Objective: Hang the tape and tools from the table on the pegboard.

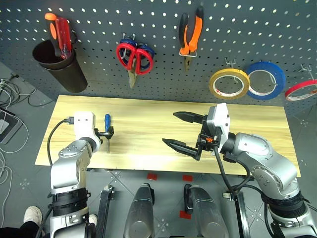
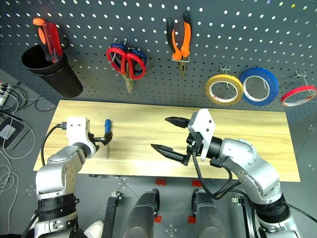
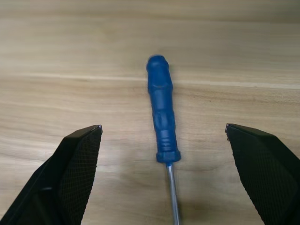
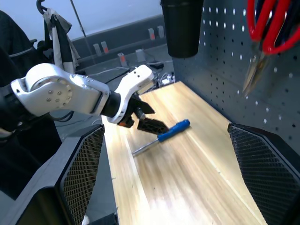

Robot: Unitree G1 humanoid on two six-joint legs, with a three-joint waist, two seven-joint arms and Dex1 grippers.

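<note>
Our left fingers (image 3: 79, 164) spread wide around the blue-handled screwdriver (image 3: 161, 122) lying on the bench (image 1: 148, 124); our right fingers (image 1: 178, 131) gape empty.

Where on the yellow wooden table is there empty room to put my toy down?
The pale-yellow plank table is bare along its back edge and at its right end, beyond the open right gripper. The left end is crowded: the small blue-handled screwdriver lies there with the open left gripper over it.
</note>
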